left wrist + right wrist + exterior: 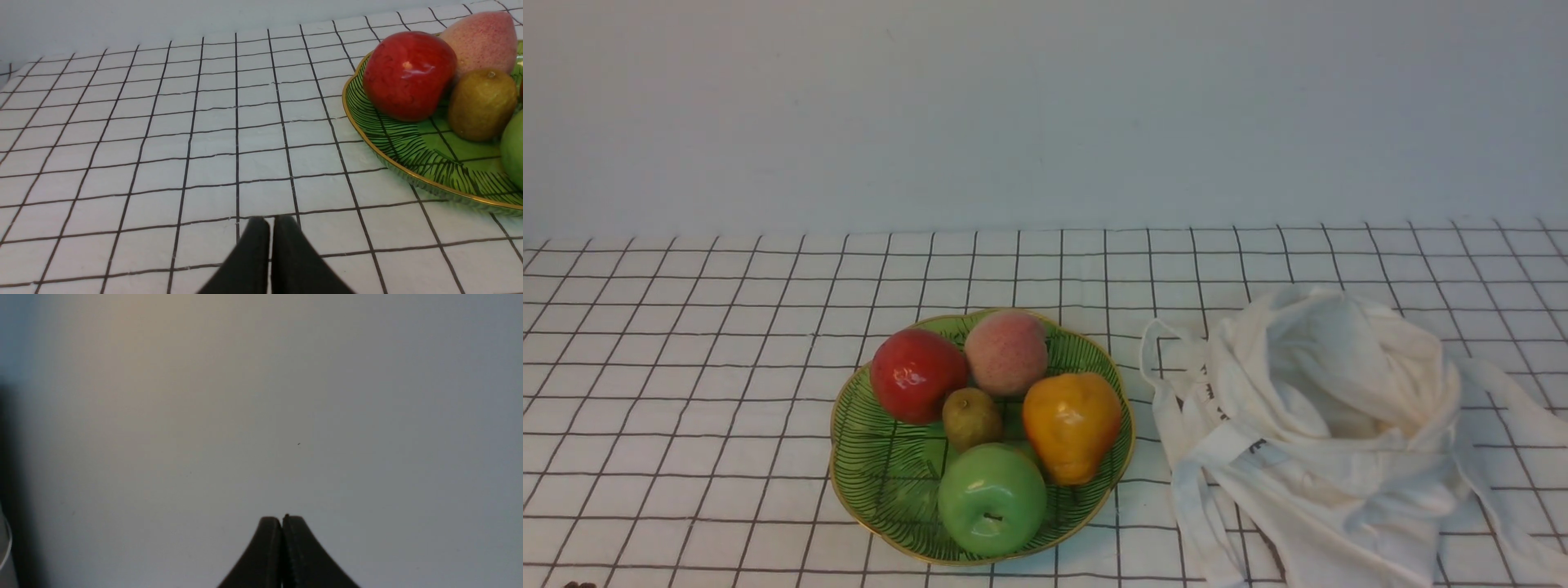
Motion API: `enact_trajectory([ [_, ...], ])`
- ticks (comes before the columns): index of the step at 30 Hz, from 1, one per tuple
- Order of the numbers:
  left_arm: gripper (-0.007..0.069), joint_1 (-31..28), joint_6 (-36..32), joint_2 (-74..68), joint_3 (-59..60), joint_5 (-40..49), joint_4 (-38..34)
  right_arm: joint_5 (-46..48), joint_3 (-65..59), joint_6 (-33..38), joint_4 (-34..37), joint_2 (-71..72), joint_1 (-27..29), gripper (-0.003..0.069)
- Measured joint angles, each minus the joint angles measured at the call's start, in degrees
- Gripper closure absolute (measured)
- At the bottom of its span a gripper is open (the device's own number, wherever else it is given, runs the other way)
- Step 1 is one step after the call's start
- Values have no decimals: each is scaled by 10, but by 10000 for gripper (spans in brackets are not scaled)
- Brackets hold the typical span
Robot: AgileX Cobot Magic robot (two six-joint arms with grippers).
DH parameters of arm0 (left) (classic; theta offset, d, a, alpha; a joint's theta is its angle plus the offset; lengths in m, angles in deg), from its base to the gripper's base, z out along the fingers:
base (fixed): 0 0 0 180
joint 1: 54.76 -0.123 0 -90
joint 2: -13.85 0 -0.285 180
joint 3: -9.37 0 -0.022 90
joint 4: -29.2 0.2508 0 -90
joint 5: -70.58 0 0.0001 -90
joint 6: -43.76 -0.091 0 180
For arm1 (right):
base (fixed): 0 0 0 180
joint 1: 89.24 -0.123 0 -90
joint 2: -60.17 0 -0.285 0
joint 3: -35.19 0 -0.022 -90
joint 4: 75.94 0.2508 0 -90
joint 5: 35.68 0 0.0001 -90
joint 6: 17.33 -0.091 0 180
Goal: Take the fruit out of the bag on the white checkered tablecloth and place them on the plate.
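Observation:
The small olive-brown fruit [970,418] lies in the middle of the green plate [874,465], among a red apple [918,375], a peach [1006,352], a yellow-orange pear [1071,425] and a green apple [992,499]. It also shows in the left wrist view [482,104] on the plate [412,153]. The white bag [1331,433] lies slumped and open to the right of the plate on the checkered tablecloth [686,367]. My left gripper [271,222] is shut and empty, low over the cloth left of the plate. My right gripper [282,519] is shut and empty, facing a blank grey wall. Neither gripper shows in the front view.
The bag's long straps [1168,384] trail toward the plate and off to the right [1511,408]. A grey wall stands behind the table's far edge.

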Motion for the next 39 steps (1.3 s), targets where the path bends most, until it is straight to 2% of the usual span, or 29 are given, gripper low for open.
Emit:
enact_trajectory([
  [6,632,0,0,0,0,0,0,-9,-55,-1,-9,0,0,671],
  [13,632,0,0,0,0,0,0,-15,-64,1,-7,0,0,671],
  [15,632,0,0,0,0,0,0,-33,-66,33,21,0,0,671],
  [20,632,0,0,0,0,0,0,-54,-68,198,169,0,0,671],
  [24,632,0,0,0,0,0,0,-58,-68,296,254,0,0,671],
  [31,632,0,0,0,0,0,0,-58,-76,320,287,0,9,671],
  [33,632,0,0,0,0,0,0,-56,-91,322,287,0,44,671],
  [36,632,0,0,0,0,0,0,-51,-136,324,279,0,125,671],
  [39,632,0,0,0,0,0,0,-50,-200,324,241,0,208,672],
])
